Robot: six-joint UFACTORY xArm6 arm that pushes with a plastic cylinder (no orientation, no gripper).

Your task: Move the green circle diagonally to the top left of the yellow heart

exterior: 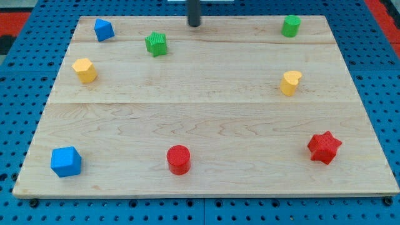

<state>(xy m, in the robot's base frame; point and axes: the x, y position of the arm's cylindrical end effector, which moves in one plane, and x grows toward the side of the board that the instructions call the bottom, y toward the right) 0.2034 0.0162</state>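
My tip [194,24] rests at the board's far edge, touching no block, right of the green star [157,44] and well left of the green circle [290,25]. Nearest lie the blue cube [66,161], red cylinder [179,159] and red star [324,147]. Farther back sit the yellow hexagon [84,70] at left and the yellow heart [290,82] at right, the green circle just beyond the heart. A blue block [104,29] sits far left.

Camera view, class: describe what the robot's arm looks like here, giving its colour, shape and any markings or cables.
Only a short dark rod shows, a plain, straight, round cylinder ending in my tip. No cables, markings or jaws are visible; the rest of the arm is cut off at the view's top.
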